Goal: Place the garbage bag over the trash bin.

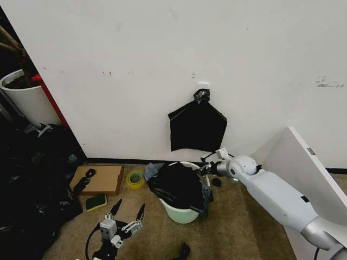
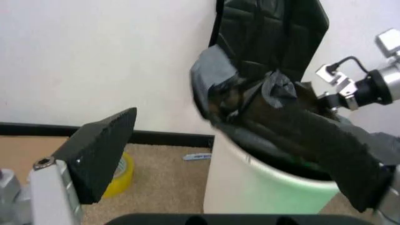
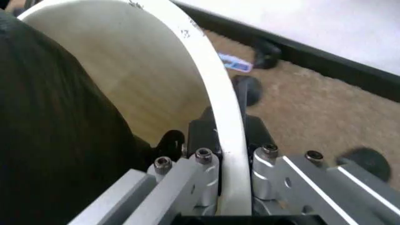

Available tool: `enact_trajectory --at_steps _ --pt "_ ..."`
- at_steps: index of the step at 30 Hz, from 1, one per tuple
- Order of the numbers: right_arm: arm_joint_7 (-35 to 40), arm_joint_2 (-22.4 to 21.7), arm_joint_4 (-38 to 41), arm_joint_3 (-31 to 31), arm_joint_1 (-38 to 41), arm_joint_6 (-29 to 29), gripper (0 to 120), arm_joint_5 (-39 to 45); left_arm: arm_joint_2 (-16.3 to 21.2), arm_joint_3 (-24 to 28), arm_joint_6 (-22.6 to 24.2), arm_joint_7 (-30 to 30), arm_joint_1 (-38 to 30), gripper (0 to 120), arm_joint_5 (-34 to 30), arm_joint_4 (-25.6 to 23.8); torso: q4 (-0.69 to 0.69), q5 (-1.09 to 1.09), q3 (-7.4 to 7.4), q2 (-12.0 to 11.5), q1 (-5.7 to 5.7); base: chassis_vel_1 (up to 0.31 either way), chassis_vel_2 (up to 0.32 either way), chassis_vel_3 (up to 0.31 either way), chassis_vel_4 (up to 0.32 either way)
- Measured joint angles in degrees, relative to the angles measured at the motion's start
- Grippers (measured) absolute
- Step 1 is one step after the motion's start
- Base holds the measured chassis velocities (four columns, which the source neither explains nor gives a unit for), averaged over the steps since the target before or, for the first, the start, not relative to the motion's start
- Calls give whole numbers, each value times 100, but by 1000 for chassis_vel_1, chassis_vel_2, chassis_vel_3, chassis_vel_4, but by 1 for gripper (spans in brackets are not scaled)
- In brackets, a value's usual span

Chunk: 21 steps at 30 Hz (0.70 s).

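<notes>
Two grippers show. The right gripper straddles the trash bin rim, one finger inside and one outside, pinching the white wall at the bin's three o'clock side. The garbage bag lies crumpled over the bin's mouth. At seven o'clock from the bin, the left gripper hovers with fingers spread, holding nothing.

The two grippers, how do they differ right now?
The right gripper is at the trash bin, its fingers straddling the rim; the left gripper hangs apart from the bin, holding nothing. The right reaches from the bin's right side; the left sits higher, nearer the robot. Both have black fingers.
</notes>
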Motion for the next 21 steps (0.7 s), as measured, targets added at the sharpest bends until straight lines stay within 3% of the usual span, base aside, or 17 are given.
enact_trajectory --at_steps 11,16,21 --pt "1977 -286 1160 929 -1082 145 2 1272 34 121 24 0 -147 100 -20 42 1 0 -1 0 0 0 0 0 0" --pt "3399 -107 1995 1465 -2028 461 2 1795 106 139 44 -2 -186 100 -24 35 -1 1 -1 0 0 0 0 0 0" --pt "3913 121 2574 1654 -2545 783 2 1885 141 149 47 -3 -198 100 -29 36 0 -1 0 0 0 0 0 0 0"
